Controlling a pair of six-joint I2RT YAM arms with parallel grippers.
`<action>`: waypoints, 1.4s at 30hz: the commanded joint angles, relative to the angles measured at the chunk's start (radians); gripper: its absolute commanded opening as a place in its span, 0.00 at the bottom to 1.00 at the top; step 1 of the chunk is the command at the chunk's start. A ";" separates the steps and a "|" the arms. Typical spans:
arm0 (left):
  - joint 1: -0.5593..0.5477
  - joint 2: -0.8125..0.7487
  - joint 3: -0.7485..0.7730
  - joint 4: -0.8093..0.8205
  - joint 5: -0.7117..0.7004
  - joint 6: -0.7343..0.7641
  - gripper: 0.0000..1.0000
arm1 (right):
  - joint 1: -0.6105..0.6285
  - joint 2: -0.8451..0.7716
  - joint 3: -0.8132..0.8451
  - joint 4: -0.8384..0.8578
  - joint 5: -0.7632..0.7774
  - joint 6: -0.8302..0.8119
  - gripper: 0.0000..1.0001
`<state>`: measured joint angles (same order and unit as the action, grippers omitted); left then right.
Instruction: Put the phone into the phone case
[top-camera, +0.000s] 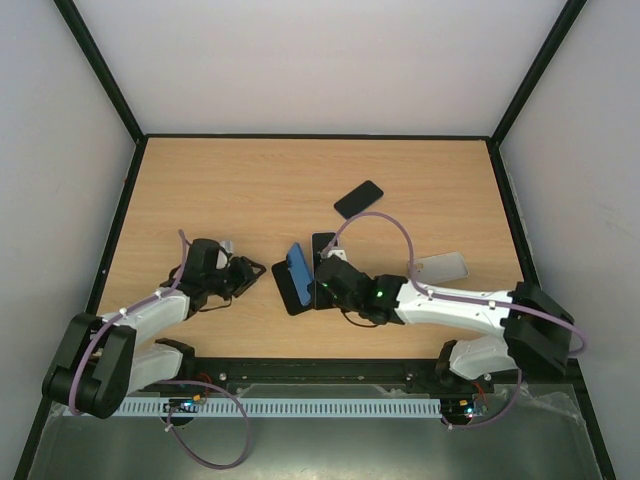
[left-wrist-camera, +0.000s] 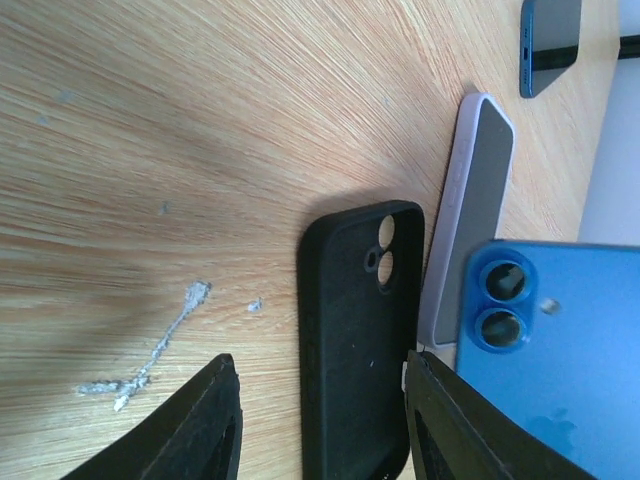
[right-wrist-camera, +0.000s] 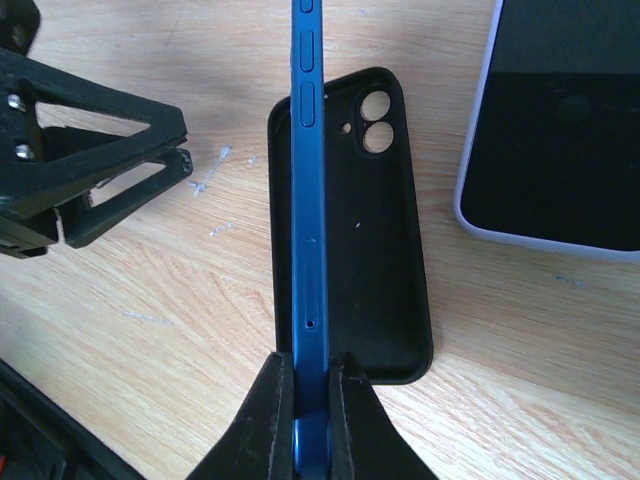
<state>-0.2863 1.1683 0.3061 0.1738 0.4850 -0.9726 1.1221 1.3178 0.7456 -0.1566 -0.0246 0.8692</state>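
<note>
Phone (right-wrist-camera: 308, 200) — blue, standing on its long edge — is pinched at its lower end between the closed fingers of the right gripper (right-wrist-camera: 310, 385). It is held over the right side of the black phone case (right-wrist-camera: 385, 260), which lies open side up on the table (top-camera: 220, 190). The left gripper (left-wrist-camera: 320, 400) has its fingers parted and empty, pointing at the case from just beside it. A lilac-cased handset (right-wrist-camera: 560, 130) lies screen up next to the case — on its far side from the left gripper.

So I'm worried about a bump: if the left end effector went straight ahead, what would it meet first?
Probably the black case lying just ahead of it, though depth is unclear.
</note>
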 joint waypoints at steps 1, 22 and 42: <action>0.006 0.005 -0.011 0.028 0.049 0.024 0.45 | 0.024 0.052 0.064 -0.027 0.062 -0.023 0.02; 0.006 0.041 0.001 0.066 0.106 -0.021 0.42 | 0.112 0.227 0.205 -0.168 0.226 -0.078 0.07; -0.024 -0.064 0.001 0.055 0.153 -0.050 0.46 | 0.168 0.323 0.280 -0.166 0.235 -0.096 0.19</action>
<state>-0.2958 1.1217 0.3153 0.1894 0.6010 -0.9916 1.2835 1.6066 0.9958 -0.3317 0.1993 0.7837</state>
